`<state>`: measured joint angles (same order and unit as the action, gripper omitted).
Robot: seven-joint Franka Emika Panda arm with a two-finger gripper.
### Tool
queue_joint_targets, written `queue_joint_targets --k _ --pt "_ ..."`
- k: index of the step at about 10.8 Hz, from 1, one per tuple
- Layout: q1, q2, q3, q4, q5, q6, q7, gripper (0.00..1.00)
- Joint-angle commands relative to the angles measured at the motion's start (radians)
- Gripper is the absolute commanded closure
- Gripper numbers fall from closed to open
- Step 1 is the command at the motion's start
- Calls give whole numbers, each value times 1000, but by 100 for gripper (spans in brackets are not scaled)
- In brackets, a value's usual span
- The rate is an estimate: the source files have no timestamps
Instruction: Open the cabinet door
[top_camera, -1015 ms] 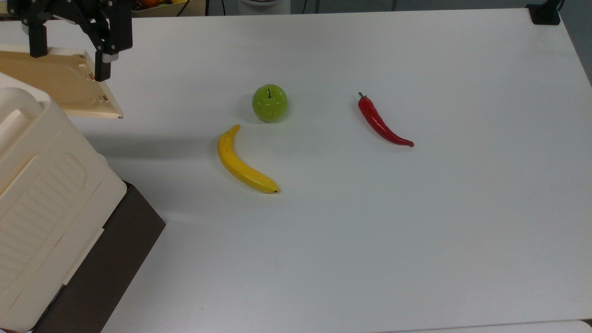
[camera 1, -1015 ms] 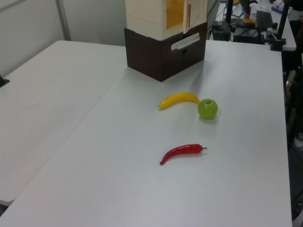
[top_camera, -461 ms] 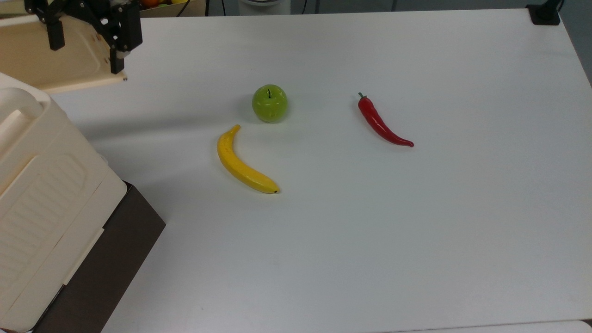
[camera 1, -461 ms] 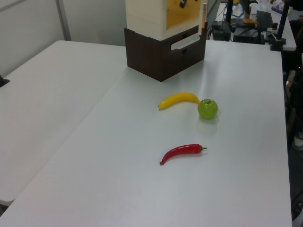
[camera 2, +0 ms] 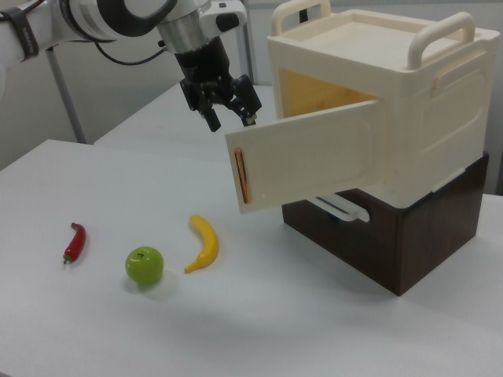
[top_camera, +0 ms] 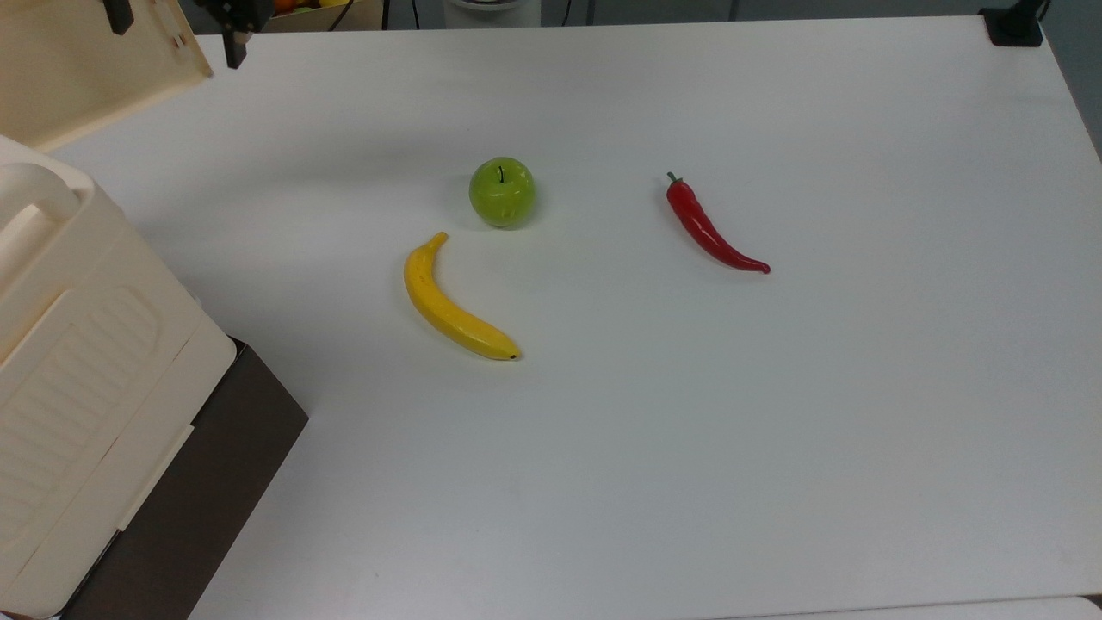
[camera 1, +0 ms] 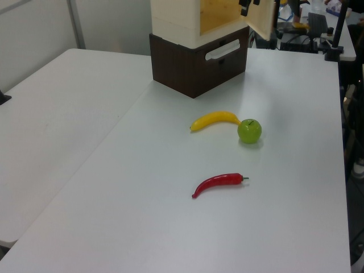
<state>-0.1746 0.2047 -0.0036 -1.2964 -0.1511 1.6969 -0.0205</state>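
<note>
The cabinet door (camera 2: 310, 155) stands swung well out from the cabinet (camera 2: 377, 102), which sits in the upper right of the right view on a dark brown drawer unit (camera 2: 401, 236); the door hangs from its hinge side at the cabinet's front and its free edge, with a narrow slot handle, points toward the middle of the frame, leaving the yellowish interior exposed. Judging from this, the opening step looks still under way and the arm is at the pushing stage. The hand (camera 2: 226, 106) hovers just above and behind the door's free upper corner in the right view, its two fingers apart and nothing between them, and it appears to be against the inner side of the panel, though whether a fingertip brushes the rim cannot be told. In the top view the door (top_camera: 82, 65) shows in the upper left corner, with the cabinet (top_camera: 77, 362) below it at the left edge. The next move probably calls for pushing the door further open with the hand. On the white desk (top_camera: 775, 430) the green apple (top_camera: 502, 191), banana (top_camera: 452, 301) and red chili pepper (top_camera: 710, 228) lie well apart from the cabinet. In the top view the hand (top_camera: 176, 26) is cut off by the upper edge of the frame, and in the left view the cabinet's top is cropped away too.
</note>
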Motion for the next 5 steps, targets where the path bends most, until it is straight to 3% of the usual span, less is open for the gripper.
queue_joint_targets --k 1,5 --pt "21 -18 0 -17 27 -36 -27 0" --pt "118 -24 14 -59 82 -60 52 0"
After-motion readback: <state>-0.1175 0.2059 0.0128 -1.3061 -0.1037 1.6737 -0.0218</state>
